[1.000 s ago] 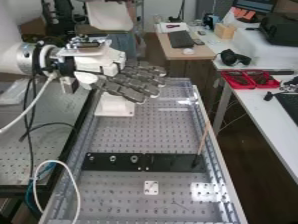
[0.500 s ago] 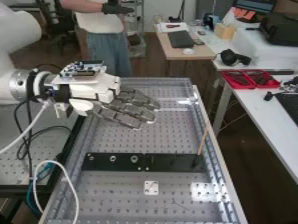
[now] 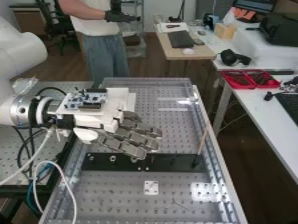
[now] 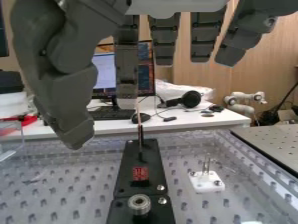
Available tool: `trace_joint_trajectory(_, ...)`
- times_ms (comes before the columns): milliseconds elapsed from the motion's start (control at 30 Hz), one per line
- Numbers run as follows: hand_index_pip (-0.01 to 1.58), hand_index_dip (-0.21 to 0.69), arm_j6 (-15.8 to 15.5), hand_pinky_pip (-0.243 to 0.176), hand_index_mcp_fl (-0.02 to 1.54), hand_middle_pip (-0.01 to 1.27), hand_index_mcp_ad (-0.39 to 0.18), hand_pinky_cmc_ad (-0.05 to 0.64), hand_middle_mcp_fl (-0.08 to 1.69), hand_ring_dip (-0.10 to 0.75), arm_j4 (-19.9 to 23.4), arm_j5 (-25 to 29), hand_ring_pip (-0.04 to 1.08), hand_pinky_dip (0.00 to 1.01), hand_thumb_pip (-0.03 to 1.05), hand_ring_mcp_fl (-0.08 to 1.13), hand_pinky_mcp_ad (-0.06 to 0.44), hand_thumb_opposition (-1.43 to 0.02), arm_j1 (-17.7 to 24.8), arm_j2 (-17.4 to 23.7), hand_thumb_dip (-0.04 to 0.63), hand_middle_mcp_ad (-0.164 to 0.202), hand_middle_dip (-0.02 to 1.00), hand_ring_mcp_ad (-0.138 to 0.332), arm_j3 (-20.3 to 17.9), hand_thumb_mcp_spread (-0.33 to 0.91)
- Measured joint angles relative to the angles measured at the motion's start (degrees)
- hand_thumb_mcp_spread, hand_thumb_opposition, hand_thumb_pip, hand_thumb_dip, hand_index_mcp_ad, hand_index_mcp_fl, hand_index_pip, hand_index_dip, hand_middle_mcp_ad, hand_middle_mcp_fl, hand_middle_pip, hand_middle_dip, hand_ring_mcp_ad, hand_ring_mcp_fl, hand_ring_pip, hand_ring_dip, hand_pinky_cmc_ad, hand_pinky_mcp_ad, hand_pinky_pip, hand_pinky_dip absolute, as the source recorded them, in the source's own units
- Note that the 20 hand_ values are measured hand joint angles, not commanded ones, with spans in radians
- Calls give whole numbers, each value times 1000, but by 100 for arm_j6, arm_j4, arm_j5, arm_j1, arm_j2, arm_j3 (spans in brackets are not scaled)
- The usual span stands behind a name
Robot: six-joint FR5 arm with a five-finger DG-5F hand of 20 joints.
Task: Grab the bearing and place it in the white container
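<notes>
In the high view the hand (image 3: 133, 136) is over the bench's left half, fingers straight and slanting down to the right, fingertips above the black strip (image 3: 174, 162). Two small round metal pieces (image 3: 112, 158) show at the strip's left part. Behind the hand, part of a white block-like object (image 3: 132, 100), possibly the container, shows. In the wrist view the hand's thumb (image 4: 70, 90) and straight fingers hang down with nothing held. A ring-shaped metal bearing (image 4: 140, 204) sits on the black strip (image 4: 141, 167), apart from the fingers.
A thin upright stick (image 3: 203, 140) stands at the strip's right end. Nearer the bench's front lies a small white plate (image 3: 151, 187), with thin pins in the wrist view. A metal rail (image 3: 214, 145) edges the perforated bench. Cables (image 3: 66, 175) loop at the left.
The hand has come down and toward the bench's near end, from beside the white block to above the black strip. Its fingers have stayed straight.
</notes>
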Motion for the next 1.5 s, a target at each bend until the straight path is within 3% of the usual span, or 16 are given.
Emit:
trace_joint_trajectory(167, 1222, 220, 11, -91, 44, 134, -77, 318, 2, 42, 129, -282, 86, 176, 607, 17, 215, -819, -158, -294, 237, 101, 169, 197, 152, 382)
trace_joint_trajectory(267, 1300, 253, -7, -91, 24, 134, -77, 318, 2, 42, 186, -394, 87, 176, 607, 17, 227, -836, -210, -408, 237, 96, 169, 176, 205, 400)
trace_joint_trajectory(600, 1443, 356, -145, -91, 5, 138, -89, 318, 2, 51, 195, -584, 91, 176, 593, 17, 230, -845, -287, -677, 258, 98, 175, 162, 381, 431)
trace_joint_trajectory(1500, 1400, 344, -302, -91, 7, 138, -96, 312, 2, 59, 99, -773, 87, 176, 613, 17, 227, -895, -311, -953, 333, 96, 188, 161, 533, 464)
